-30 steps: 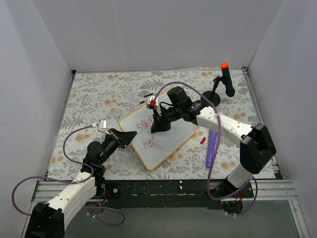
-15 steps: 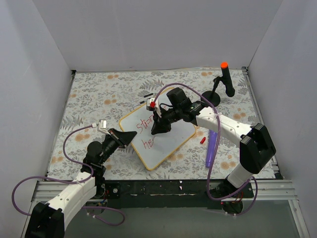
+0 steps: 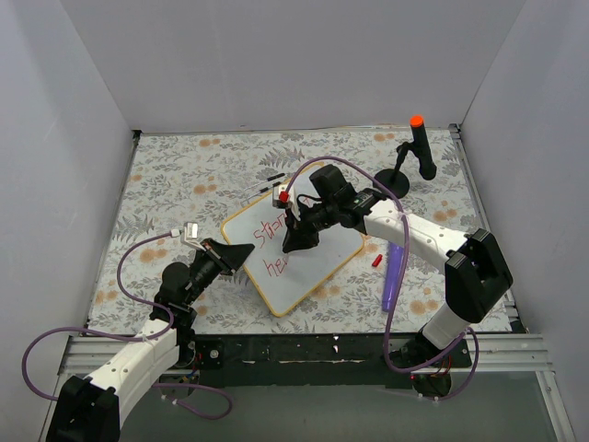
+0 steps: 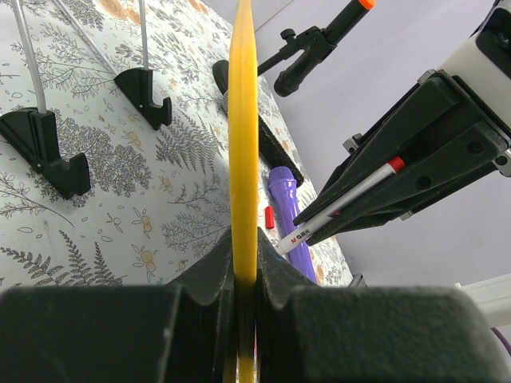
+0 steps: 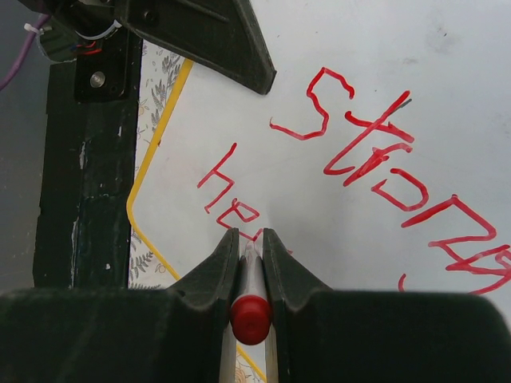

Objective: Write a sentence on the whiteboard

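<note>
**Operator:** Report board position and clearance.

**Technician:** The whiteboard point(image 3: 311, 274) lies cornerwise at mid-table on the floral cover point(image 3: 184, 175). Open cover lies beyond it on the far and left sides. White walls close the cell on three sides. The sentence point(image 3: 270, 231) runs in two red lines on the board's left portion, and the lower right of the surface is blank.

**Operator:** Arm poses?

**Technician:** The left arm reaches from its base to the board's left edge. The left gripper point(image 4: 243, 239) is clamped on the whiteboard's yellow rim. The right arm bends over the board from the right with its wrist pointing down. The right gripper point(image 5: 251, 239) is closed on a red marker point(image 5: 250, 313). The marker's tip sticks out beyond the fingers, over the second line of writing.

**Operator:** Obstructions?

**Technician:** A purple cylinder point(image 3: 393, 274) and a small red cap point(image 3: 376, 261) lie just beside the board's right edge. The cylinder is partly under the right forearm. A black stand with an orange tip point(image 3: 419, 147) sits at the far right corner, well apart.
</note>
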`<state>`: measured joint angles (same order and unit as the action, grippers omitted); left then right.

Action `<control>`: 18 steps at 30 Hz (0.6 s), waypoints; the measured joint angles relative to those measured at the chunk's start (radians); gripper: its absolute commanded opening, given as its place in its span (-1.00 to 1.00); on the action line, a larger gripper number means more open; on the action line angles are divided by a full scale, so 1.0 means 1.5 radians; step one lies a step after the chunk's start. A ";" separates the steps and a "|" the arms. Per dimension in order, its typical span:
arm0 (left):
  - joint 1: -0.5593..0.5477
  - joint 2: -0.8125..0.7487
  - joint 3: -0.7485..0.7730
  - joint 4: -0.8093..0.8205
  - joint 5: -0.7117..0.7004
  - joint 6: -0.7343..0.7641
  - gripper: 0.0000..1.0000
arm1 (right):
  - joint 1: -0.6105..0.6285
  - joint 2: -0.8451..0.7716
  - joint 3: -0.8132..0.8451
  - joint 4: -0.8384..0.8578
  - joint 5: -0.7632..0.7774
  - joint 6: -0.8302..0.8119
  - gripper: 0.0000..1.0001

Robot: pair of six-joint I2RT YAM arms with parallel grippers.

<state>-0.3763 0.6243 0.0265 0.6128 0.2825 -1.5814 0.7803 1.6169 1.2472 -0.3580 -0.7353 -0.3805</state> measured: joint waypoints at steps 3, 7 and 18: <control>0.000 0.000 0.000 0.000 0.000 0.000 -1.00 | 0.000 0.000 0.000 0.000 0.002 -0.001 -0.97; 0.000 0.000 0.000 0.000 0.000 0.000 -1.00 | -0.004 0.000 0.000 -0.001 0.003 -0.001 -0.97; 0.000 0.000 0.000 0.001 -0.001 0.000 -1.00 | -0.020 0.000 0.006 -0.014 0.012 -0.001 -0.97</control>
<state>-0.3759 0.6247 0.0265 0.6136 0.2806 -1.5814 0.7502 1.6169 1.2564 -0.3794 -0.7166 -0.3817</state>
